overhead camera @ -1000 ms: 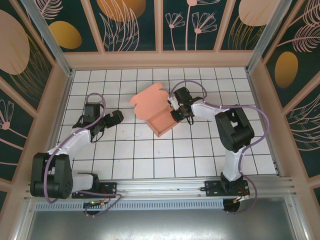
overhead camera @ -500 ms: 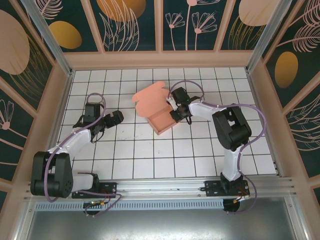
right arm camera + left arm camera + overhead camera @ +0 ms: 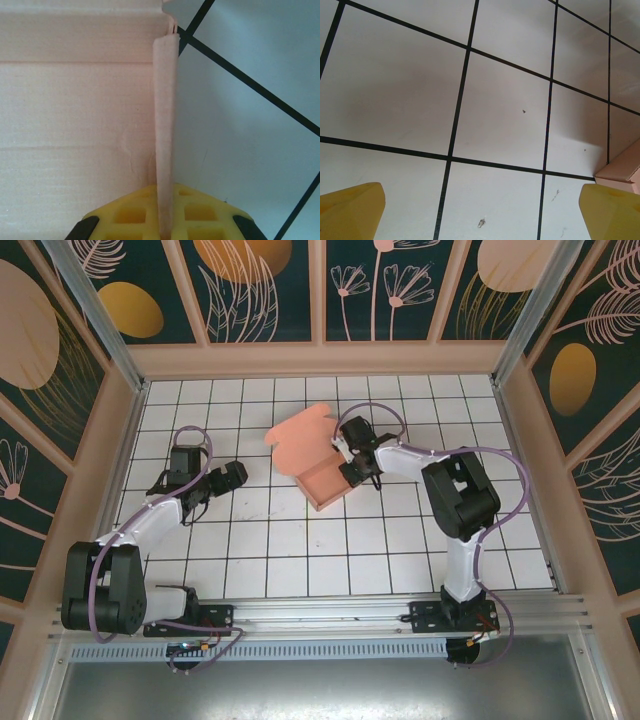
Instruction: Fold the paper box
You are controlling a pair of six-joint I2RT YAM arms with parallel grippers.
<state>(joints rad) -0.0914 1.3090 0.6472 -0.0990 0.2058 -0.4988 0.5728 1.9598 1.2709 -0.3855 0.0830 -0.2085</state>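
The right gripper [image 3: 350, 462] is clenched on the right-hand wall of the salmon-pink paper box [image 3: 300, 440], its lid flap open, at the far middle of the tiled bench [image 3: 300, 560]. The left gripper [image 3: 232, 477] hovers spread wide to its left, with bare tiles between them and open room along the near side.

I can read no lettering, label or number anywhere; the paper box [image 3: 300, 435] is plain card.

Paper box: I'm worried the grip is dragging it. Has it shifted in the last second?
Yes, slightly: the paper box has crept toward the far wall, its near corner further from the grid line below it.
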